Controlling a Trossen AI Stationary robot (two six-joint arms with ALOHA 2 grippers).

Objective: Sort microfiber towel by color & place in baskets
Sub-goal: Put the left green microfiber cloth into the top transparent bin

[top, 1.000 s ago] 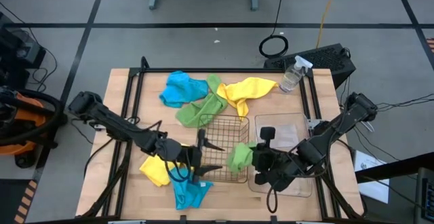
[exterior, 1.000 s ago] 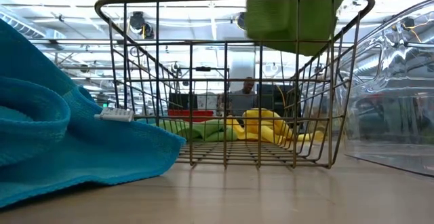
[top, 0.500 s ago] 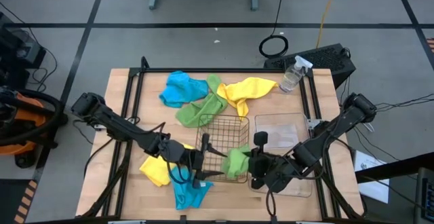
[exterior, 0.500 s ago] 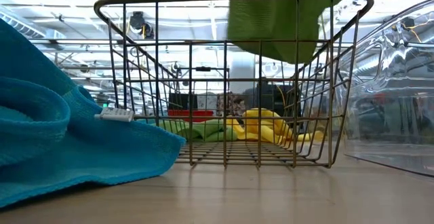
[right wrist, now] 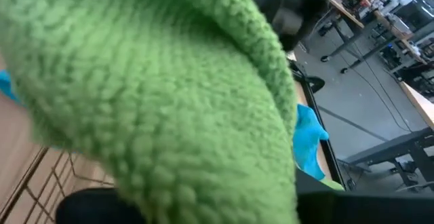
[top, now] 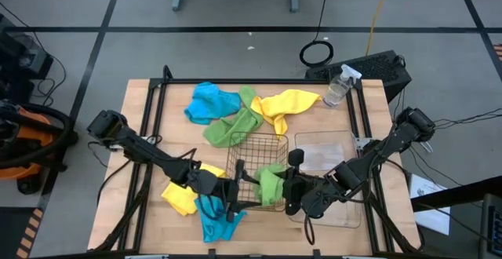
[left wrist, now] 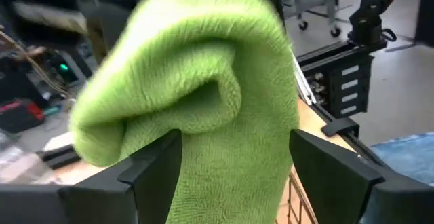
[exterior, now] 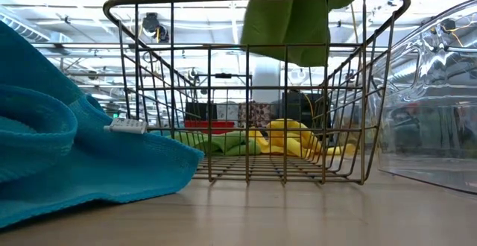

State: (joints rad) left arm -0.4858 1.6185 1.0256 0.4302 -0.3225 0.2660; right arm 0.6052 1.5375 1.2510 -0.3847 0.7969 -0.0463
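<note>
A green towel point(top: 271, 182) hangs over the brownish wire basket point(top: 257, 153), and its lower end point(exterior: 287, 48) dips below the rim. My right gripper point(top: 287, 187) is shut on it from the basket's right side. My left gripper point(top: 238, 188) stands open at the basket's left side, its fingers point(left wrist: 156, 166) on either side of the same towel point(left wrist: 203, 95). The towel point(right wrist: 135, 95) fills the right wrist view and hides those fingers. A clear tub point(top: 329, 153) sits right of the basket. My right gripper holds the green towel by a bunched upper part point(top: 279, 184), coming roughly level from the table's right. The towel itself hides the fingers. It is lifted clear and hangs slack into the basket's top. My left gripper stands open around the towel; whether a finger touches it, I cannot tell.
A blue towel point(top: 212, 221) and a yellow towel point(top: 179, 198) lie near the left gripper at the near edge. Blue point(top: 210, 102), green point(top: 234, 127) and yellow point(top: 289, 102) towels lie beyond the basket. A spray bottle point(top: 337, 86) stands at the far right corner.
My right gripper has carried the green towel toward the table's left, from the basket's right rim to over the basket. The towel's hanging end has sunk a little. My left gripper has moved slightly toward the table's near edge, staying open.
</note>
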